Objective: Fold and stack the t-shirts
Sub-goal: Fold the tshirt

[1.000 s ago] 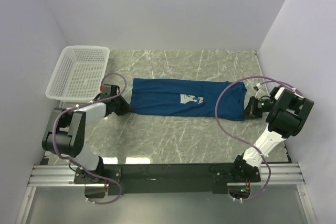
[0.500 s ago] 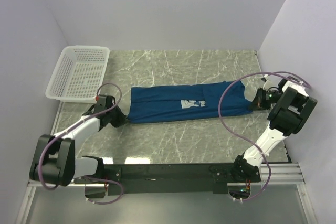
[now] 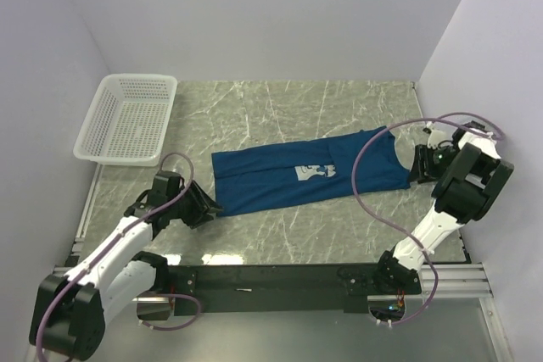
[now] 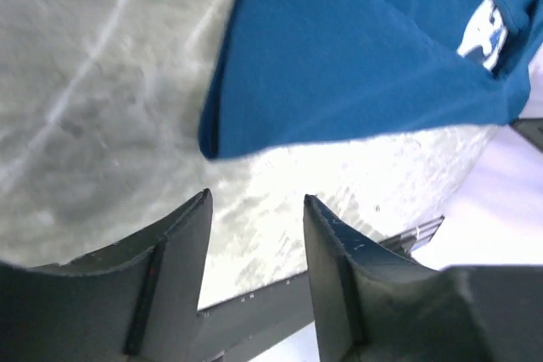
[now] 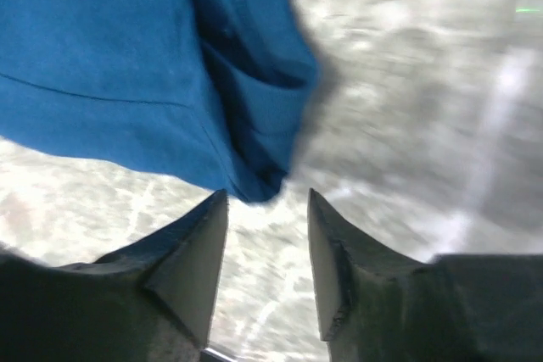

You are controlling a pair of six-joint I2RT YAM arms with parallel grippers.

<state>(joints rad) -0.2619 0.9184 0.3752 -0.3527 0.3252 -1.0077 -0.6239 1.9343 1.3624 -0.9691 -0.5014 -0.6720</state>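
Observation:
The navy-blue t-shirt (image 3: 305,171) lies folded into a long strip across the marble table, its pale print (image 3: 310,172) facing up. My left gripper (image 3: 209,209) is open and empty just off the strip's near-left corner; in the left wrist view that corner (image 4: 339,65) lies just beyond my fingertips (image 4: 254,201). My right gripper (image 3: 416,167) is open and empty at the strip's right end; in the right wrist view the cloth edge (image 5: 246,125) sits just ahead of the gap between my fingers (image 5: 267,197).
A white mesh basket (image 3: 127,118) stands at the back left. Purple cables loop over both arms, one (image 3: 361,167) crossing the shirt's right part. The side walls stand close to both arms. The black rail (image 3: 271,277) runs along the near edge.
Both grippers have let go of the shirt's ends. The left arm has swung toward the near edge and the shirt's left end came with it, so the strip lies tilted. The right gripper moved less.

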